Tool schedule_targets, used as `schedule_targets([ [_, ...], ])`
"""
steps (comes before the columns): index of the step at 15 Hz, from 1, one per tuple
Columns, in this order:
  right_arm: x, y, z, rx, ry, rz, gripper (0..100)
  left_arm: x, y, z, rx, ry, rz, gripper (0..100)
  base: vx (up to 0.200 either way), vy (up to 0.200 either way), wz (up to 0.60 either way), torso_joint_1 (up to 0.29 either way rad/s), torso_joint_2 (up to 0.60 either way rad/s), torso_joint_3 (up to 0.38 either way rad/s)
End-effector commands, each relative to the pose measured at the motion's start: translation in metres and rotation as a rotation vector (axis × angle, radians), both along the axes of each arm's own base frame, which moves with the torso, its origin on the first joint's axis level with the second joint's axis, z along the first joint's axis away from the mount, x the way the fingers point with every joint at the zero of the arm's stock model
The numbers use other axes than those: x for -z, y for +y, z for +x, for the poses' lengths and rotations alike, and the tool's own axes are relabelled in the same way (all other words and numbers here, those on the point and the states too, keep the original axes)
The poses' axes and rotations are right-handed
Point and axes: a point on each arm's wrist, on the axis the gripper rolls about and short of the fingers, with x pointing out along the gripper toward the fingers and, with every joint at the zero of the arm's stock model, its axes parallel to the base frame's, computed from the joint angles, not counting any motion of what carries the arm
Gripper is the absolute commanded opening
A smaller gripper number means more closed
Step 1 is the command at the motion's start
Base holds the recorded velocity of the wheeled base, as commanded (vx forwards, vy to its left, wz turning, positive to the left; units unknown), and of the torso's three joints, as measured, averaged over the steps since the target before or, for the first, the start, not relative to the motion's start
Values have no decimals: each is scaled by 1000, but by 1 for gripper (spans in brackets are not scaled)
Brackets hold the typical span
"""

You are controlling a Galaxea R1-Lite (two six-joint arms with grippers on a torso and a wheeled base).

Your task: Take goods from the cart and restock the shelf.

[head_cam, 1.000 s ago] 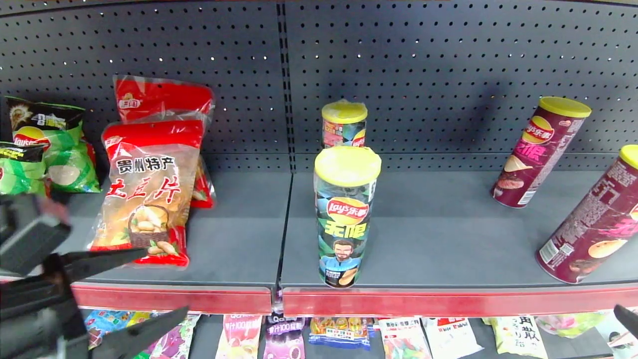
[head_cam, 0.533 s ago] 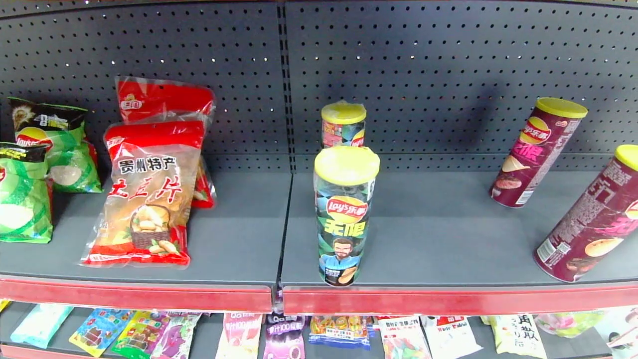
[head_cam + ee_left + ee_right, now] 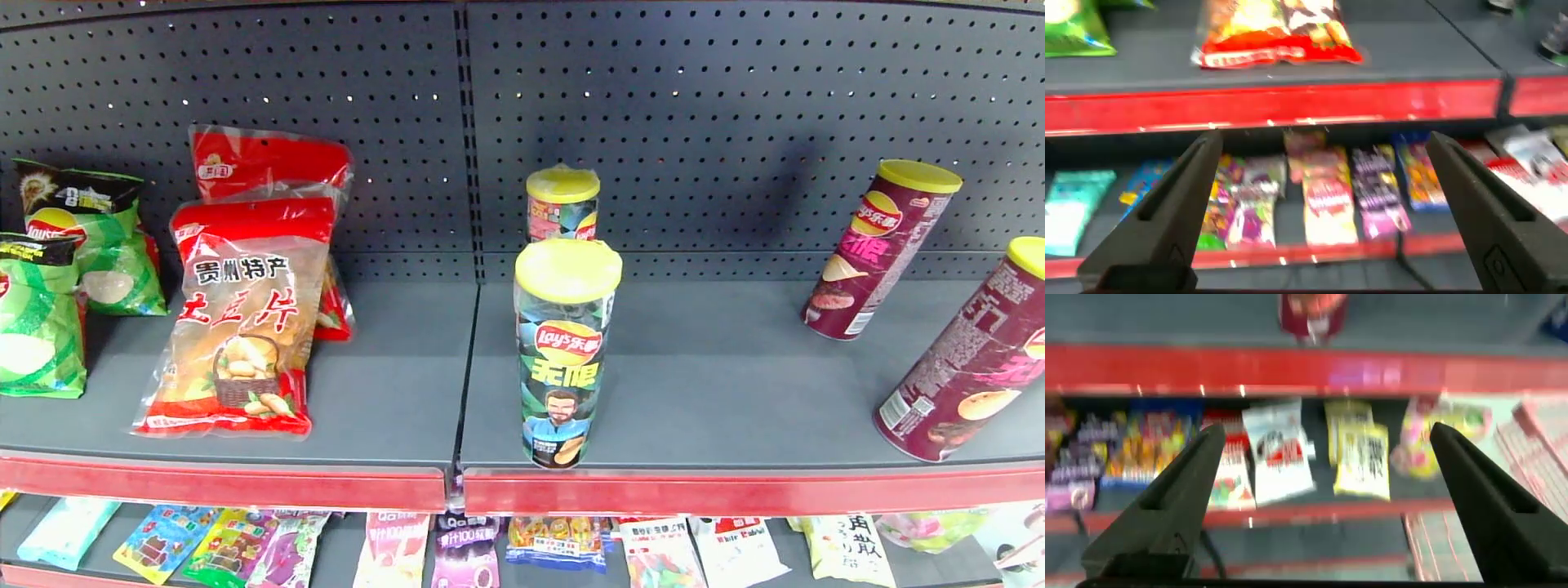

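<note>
Dark perforated backing [image 3: 735, 98] is seen behind a grey shelf [image 3: 702, 384] edged with a red rail [image 3: 735, 494]. At the shelf's front middle a green-printed tube [image 3: 563, 359] with a yellow lid is stood upright, and it is taken as the landmark. Directly behind it, against the backing, a second tube [image 3: 562, 204] of the same kind is placed. Well to the right of it, two maroon tubes [image 3: 882, 249] are set one behind the other. To its left, two red bags [image 3: 237, 318] are propped one in front of the other, and farther left green bags [image 3: 33, 318] are stacked at the shelf's end. Below it, on the lower tier, small sachets [image 3: 465, 547] are laid in a row. The left gripper [image 3: 1323, 136] is held in front of that lower tier with its jaws spread wide and nothing between them. The right gripper [image 3: 1327, 429] is likewise held there with its jaws parted and unloaded. The shelf is judged to be only partly stocked: bare floor is left on both sides of the landmark tube. With no goods carried, another item is judged to be needed from the cart before more restocking can be done.
</note>
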Motion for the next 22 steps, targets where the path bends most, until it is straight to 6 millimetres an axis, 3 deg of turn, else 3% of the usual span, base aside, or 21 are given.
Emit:
schedule_targets([
  [1, 20, 2, 9, -116, -17, 14, 100, 10, 0, 0, -26, -28, 5, 100, 0, 0, 0, 0, 0, 0],
  [6, 21, 2, 9, -137, -19, 19, 100, 10, 0, 0, -30, -28, 3, 100, 0, 0, 0, 0, 0, 0],
  [8, 23, 1, 2, -192, -101, 12, 100, 10, 0, 0, -28, -28, 3, 100, 0, 0, 0, 0, 0, 0],
  [17, 26, -1, 1, -110, -83, 94, 100, 10, 0, 0, -28, -28, 3, 100, 0, 0, 0, 0, 0, 0],
  [22, 26, -1, 1, -110, -83, 89, 100, 10, 0, 0, -26, -28, 5, 100, -160, 0, 0, 8, 4, -1],
])
